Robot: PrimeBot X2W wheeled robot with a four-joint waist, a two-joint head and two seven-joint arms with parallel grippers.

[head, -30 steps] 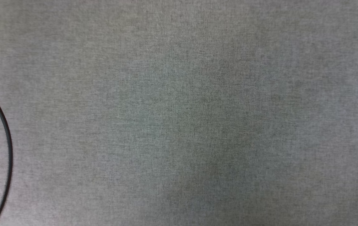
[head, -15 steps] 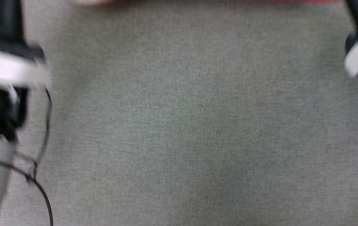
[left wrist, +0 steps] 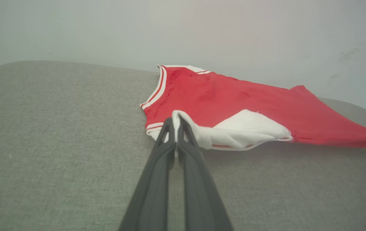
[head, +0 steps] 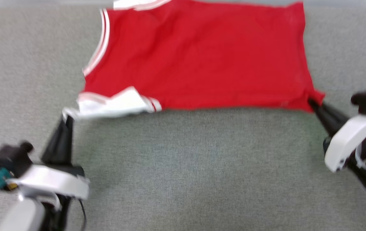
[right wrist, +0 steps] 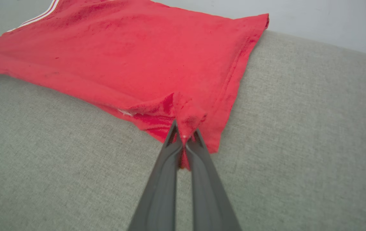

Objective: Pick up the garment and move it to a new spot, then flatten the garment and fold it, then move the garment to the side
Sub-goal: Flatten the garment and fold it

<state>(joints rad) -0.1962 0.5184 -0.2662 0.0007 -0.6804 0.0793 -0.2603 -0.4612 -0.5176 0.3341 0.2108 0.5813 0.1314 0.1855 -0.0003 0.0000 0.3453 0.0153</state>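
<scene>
**Two corners pinched**

The left end effector (head: 68,117) is clamped on the white sleeve (head: 118,104), the right end effector (head: 311,102) on the hem corner (head: 314,96). The shirt (head: 202,54) spreads ahead of both on the cushion (head: 183,166). I'd pull evenly and low to flatten it.

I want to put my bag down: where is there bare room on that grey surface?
The widest bare stretch of the grey surface lies on the robot's side of the garment, between the left gripper and the right gripper. Narrower strips flank the garment. It is crowded at both pinched corners.
</scene>
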